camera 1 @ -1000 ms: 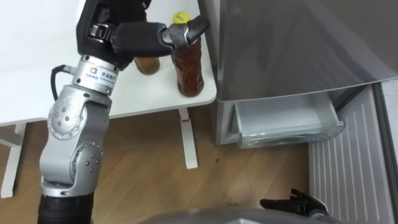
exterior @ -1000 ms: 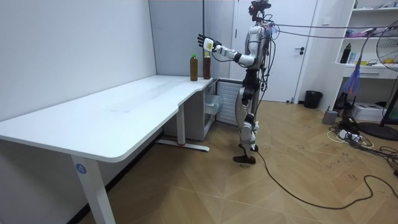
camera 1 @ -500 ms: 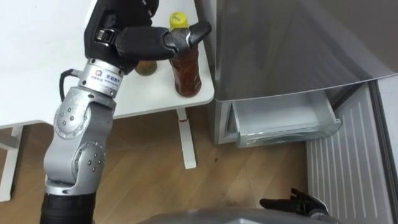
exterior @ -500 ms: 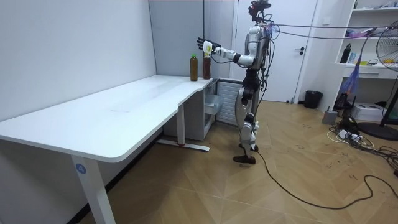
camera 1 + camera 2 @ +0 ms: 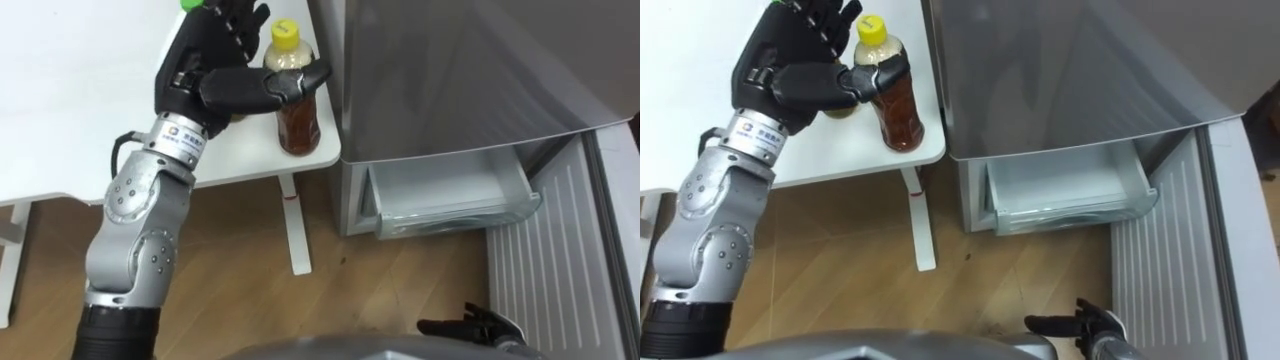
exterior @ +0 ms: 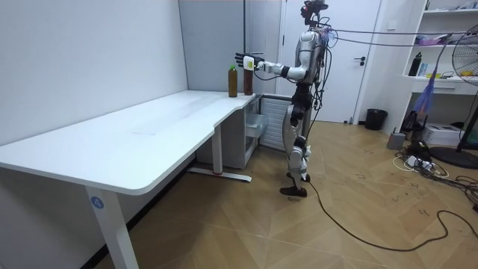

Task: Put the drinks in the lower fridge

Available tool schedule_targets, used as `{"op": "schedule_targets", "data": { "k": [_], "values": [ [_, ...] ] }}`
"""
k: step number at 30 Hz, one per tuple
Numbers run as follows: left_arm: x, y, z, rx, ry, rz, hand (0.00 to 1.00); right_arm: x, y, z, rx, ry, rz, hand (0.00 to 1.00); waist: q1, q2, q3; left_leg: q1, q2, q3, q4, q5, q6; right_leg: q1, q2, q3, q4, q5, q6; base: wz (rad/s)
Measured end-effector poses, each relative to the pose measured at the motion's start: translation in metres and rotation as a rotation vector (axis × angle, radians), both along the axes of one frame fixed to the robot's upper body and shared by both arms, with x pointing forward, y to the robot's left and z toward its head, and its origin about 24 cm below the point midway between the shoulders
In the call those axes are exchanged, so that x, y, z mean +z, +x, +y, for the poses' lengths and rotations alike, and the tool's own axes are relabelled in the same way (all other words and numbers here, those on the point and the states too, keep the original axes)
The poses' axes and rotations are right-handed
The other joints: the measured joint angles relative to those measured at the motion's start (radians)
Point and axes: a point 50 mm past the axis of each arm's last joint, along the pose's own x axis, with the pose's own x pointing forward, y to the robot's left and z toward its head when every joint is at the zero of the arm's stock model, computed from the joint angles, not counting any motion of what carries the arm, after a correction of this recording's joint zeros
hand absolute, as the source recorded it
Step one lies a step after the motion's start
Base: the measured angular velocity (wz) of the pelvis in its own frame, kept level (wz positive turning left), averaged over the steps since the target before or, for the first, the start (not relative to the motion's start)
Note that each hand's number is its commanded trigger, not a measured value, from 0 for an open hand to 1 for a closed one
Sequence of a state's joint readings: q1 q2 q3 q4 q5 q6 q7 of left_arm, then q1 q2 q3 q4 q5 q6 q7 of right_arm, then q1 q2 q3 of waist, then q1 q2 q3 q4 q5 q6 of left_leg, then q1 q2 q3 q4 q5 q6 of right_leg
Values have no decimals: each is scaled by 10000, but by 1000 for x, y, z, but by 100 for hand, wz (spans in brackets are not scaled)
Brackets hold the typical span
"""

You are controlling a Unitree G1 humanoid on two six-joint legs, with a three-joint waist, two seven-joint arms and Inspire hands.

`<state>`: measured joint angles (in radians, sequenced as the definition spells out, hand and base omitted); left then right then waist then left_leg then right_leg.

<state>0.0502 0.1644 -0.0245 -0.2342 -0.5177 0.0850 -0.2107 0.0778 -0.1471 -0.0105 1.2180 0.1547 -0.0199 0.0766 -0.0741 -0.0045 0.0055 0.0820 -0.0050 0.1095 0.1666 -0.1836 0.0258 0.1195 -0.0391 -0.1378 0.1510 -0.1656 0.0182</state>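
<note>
Left eye view, right hand (image 5: 468,325): farther off than the left hand, down at the bottom edge, low over the wood floor (image 5: 250,270), dark fingers stretched out slack, nothing in them.
Lower fridge drawer (image 5: 450,200): pulled out, pale and see-through.
Fridge door (image 5: 545,270): swung open on the robot's right of the drawer, ribbed white inner face showing.
Fridge (image 5: 460,70): grey front above the drawer, right beside the table's end.
Left hand (image 5: 205,80): up at the table corner and spread wide, fingers straight behind the bottle, thumb laid across its shoulder, not closed round it.
Yellow-capped bottle (image 5: 298,125): brown drink, upright on the table corner next to the fridge, between thumb and fingers.
Green-capped bottle (image 6: 232,81): upright just beside the first, on the side away from the fridge.
Table (image 5: 60,120): white top, both drinks on it.
Stance: in the room view the robot stands upright at the table's end, left arm held out level towards the bottles.
</note>
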Motion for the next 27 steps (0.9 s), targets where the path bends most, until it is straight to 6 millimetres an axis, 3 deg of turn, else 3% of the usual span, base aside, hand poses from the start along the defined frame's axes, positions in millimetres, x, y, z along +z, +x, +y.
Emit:
{"op": "schedule_targets", "data": {
  "k": [9, 27],
  "values": [
    [-9, 1, -3, -127, 10, 382, 0, 0, 0, 1, 106, -12, 18, 0, -10, 59, -22, 21, 15, 2, 8, 0, -1, -5, 14, 4, 0, 2, -2, 0],
    [-13, 0, -2, -52, 132, 566, 0, 0, -1, 0, 137, -127, 76, 0, -11, 62, 8, -5, 95, 1, -8, -5, -15, -18, 38, 21, -1, 6, -9, 0]
  ]
}}
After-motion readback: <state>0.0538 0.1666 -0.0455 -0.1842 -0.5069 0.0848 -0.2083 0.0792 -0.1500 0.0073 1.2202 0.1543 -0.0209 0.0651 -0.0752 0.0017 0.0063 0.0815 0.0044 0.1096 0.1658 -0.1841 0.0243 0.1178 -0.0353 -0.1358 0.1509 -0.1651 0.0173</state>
